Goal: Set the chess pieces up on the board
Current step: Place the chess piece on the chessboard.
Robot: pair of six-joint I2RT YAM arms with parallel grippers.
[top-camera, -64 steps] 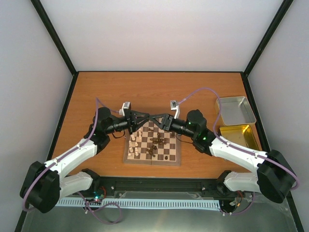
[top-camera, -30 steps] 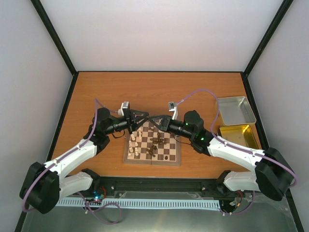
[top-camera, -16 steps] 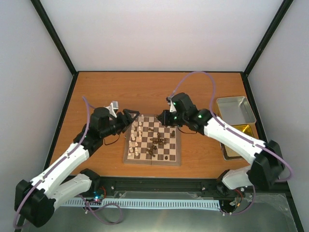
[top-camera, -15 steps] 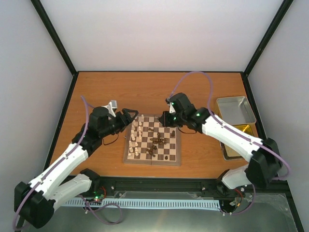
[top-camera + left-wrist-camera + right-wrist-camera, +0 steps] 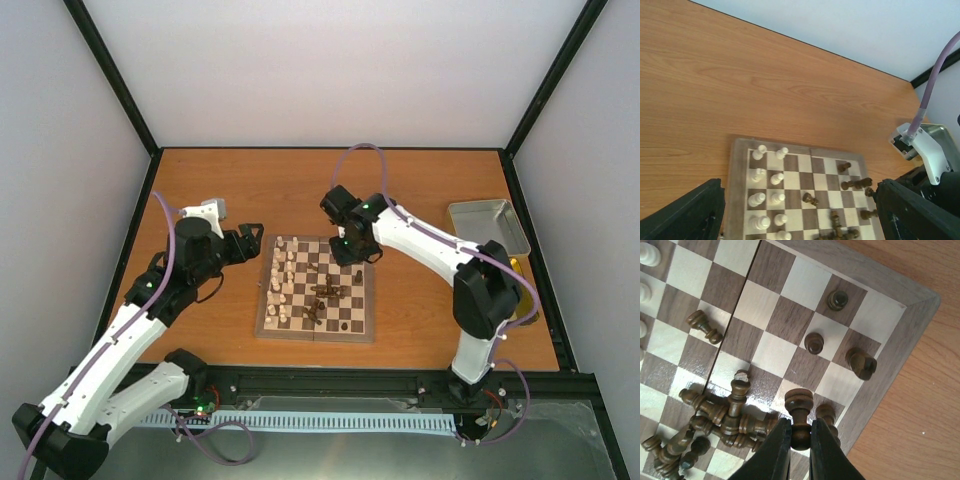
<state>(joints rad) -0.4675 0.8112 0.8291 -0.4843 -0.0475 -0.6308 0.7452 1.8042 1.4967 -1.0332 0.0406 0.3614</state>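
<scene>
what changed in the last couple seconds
The left gripper backed off to the left of the board, open. The right gripper swung over the board's far right corner, shut on a dark piece. The board, white pieces and dark heap stayed put.

Bright, even, soft-shadowed light — sharp views, faint glare on the board (image 5: 875, 310).

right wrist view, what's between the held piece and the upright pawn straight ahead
Only bare board squares lie between the held piece and that pawn, right wrist view.
</scene>
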